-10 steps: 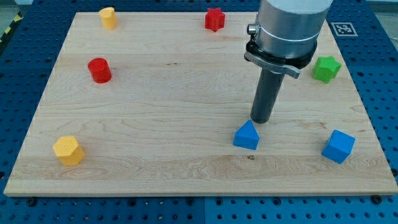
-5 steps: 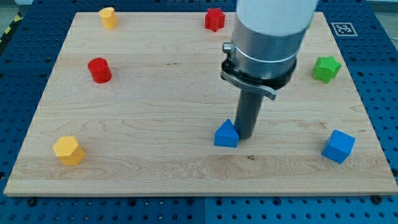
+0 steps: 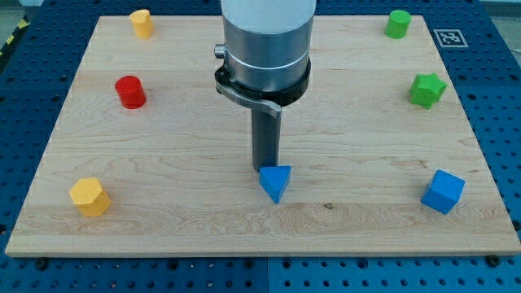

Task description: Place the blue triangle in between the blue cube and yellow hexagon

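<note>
No fingers, just our rod: my tip (image 3: 264, 168) touches blue triangle (image 3: 275, 181) at its top-left; arm body hides board (image 3: 163, 203) behind.

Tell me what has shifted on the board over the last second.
My tip swept toward the view's left, pushing the blue triangle leftward with it; the triangle also turned. My tip now sits just above the triangle, at its top-left edge. The arm's move uncovered a green cylinder and now hides the red star. The blue cube, yellow hexagon, red cylinder and green star stayed put.
</note>
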### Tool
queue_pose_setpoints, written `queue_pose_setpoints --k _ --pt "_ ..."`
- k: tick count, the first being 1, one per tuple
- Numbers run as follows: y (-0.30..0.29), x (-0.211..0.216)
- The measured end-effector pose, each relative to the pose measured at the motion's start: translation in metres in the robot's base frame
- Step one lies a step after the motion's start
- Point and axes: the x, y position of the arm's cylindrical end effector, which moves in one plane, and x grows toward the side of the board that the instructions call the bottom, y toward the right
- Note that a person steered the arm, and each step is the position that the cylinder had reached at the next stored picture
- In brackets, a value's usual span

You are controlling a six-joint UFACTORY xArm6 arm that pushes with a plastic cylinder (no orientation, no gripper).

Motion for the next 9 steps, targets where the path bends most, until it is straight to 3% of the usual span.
queue_pose_setpoints --k 5,7,9 --pt "0.026 0.012" --pt "0.014 -0.026" --pt "0.129 -0.026"
